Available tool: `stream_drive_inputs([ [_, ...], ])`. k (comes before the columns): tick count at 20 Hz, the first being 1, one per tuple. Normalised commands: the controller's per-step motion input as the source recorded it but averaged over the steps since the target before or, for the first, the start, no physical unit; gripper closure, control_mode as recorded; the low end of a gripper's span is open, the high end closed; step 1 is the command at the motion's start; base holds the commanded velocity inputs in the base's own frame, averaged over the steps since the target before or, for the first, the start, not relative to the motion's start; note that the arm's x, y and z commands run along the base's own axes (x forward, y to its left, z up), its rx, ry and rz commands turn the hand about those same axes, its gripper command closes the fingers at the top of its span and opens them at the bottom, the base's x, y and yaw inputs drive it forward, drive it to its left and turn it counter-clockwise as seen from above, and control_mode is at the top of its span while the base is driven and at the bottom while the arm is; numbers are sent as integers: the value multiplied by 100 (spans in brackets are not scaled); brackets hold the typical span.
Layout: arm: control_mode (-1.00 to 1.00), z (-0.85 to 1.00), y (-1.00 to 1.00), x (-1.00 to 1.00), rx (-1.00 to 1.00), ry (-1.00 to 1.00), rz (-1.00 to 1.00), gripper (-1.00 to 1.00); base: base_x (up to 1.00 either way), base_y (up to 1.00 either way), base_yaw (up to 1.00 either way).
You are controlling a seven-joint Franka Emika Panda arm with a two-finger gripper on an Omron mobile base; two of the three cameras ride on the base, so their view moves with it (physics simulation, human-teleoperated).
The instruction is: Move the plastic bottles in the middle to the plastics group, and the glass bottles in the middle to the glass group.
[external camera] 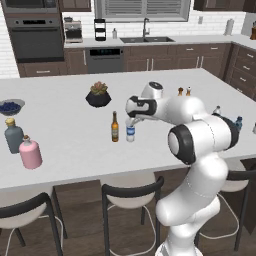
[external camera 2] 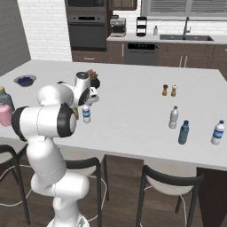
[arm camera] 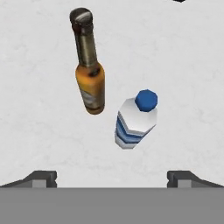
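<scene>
Hovering above the middle of the white island counter (external camera: 70, 150) with the gripper (arm camera: 112, 177) spread wide, jaws released and grasping nothing, the two dark fingertips (arm camera: 41, 178) standing well apart at the bottom of the hand view. Standing upright directly below it, a small clear water bottle (arm camera: 134, 120) with a blue cap and blue-striped label, and just beside that, apart from it, a slim amber beer bottle (arm camera: 89, 65) with a long neck and yellow label. Showing the same pair from the left base view: water bottle (external camera: 130, 132) under the hand, beer bottle (external camera: 115, 127) just to its left. Sitting near the counter's left end, well apart from the middle pair, the glass group: a squat grey-blue corked bottle (external camera: 13, 135) and a fat pink bottle (external camera: 30, 152), standing just beside each other, with a dark bowl of blueberries (external camera: 10, 107) farther back. Standing toward the counter's right end in the right base view, the plastics group: a pale clear bottle (external camera 2: 174, 117), a teal-blue bottle (external camera 2: 183, 132) and a blue-labelled clear bottle (external camera 2: 217, 132). Resting behind them, two small shakers (external camera 2: 169, 90). Sitting beyond the middle pair, a dark pot with a succulent (external camera: 98, 95).
</scene>
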Motion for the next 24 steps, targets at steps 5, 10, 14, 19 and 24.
stream_drive_inputs([
  [5,-100,-19,0,14,0,-2,0,-100,0,0,0],
  [10,-100,-32,0,15,0,-7,0,-100,0,0,0],
  [14,-100,-4,2,11,0,-1,0,-100,0,0,0],
  [19,-100,-1,9,13,0,0,0,-100,0,0,0],
  [24,-100,-2,7,20,0,0,0,-100,0,0,0],
])
